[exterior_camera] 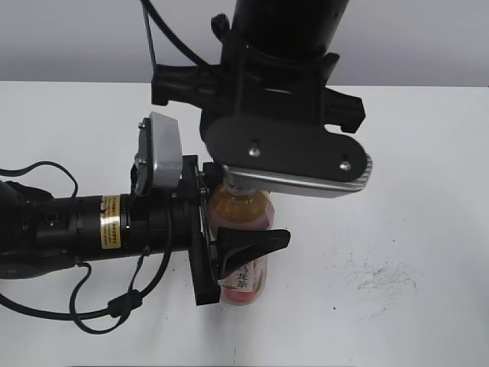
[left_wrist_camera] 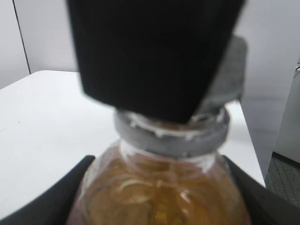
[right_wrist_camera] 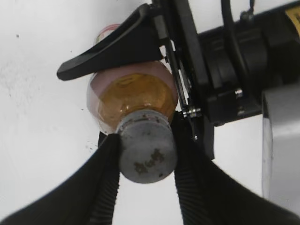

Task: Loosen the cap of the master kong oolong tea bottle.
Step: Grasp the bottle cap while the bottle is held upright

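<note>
The master kong oolong tea bottle stands upright on the white table, amber tea inside and a pink label low down. My left gripper is shut on the bottle's body; its black fingers flank the shoulder in the left wrist view. My right gripper comes down from above and is shut on the light-grey cap, one ribbed finger on each side. In the left wrist view the cap's lower ring shows under the right gripper's black finger. In the exterior view the cap is hidden behind the right wrist.
The white table extends around the bottle, with faint dark smudges at the right. The left arm's black cables lie on the table at the left. A grey wall stands behind.
</note>
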`<action>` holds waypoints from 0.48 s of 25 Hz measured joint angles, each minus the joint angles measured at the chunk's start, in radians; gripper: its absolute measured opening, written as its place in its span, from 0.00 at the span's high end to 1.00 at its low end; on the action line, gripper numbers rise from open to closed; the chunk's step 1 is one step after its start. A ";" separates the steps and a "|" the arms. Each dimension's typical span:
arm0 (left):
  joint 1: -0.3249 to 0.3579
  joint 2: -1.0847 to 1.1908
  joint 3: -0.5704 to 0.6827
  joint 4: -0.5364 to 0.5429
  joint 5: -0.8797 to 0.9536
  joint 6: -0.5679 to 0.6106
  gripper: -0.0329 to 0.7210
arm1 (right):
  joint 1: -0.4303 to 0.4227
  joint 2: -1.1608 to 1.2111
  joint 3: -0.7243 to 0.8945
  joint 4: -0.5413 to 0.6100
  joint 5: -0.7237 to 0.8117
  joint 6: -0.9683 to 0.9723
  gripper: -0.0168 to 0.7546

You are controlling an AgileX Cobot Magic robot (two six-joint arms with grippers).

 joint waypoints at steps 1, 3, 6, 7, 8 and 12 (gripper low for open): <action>0.000 0.000 0.000 0.000 0.000 0.000 0.37 | 0.001 0.000 0.000 -0.002 -0.002 -0.067 0.63; 0.000 0.000 0.000 -0.001 0.000 -0.001 0.37 | 0.002 0.000 -0.001 -0.007 -0.004 -0.161 0.63; 0.000 0.000 0.000 -0.004 0.000 -0.007 0.37 | 0.003 0.003 -0.015 -0.014 -0.001 -0.238 0.63; 0.000 0.000 0.000 -0.005 0.000 -0.010 0.37 | 0.004 0.007 -0.021 -0.016 0.002 -0.251 0.63; 0.000 0.000 0.000 -0.007 0.000 -0.013 0.37 | 0.005 0.009 -0.027 -0.019 0.006 -0.258 0.63; 0.000 0.000 0.000 -0.018 0.002 -0.023 0.37 | 0.012 0.009 -0.038 -0.043 0.006 -0.266 0.63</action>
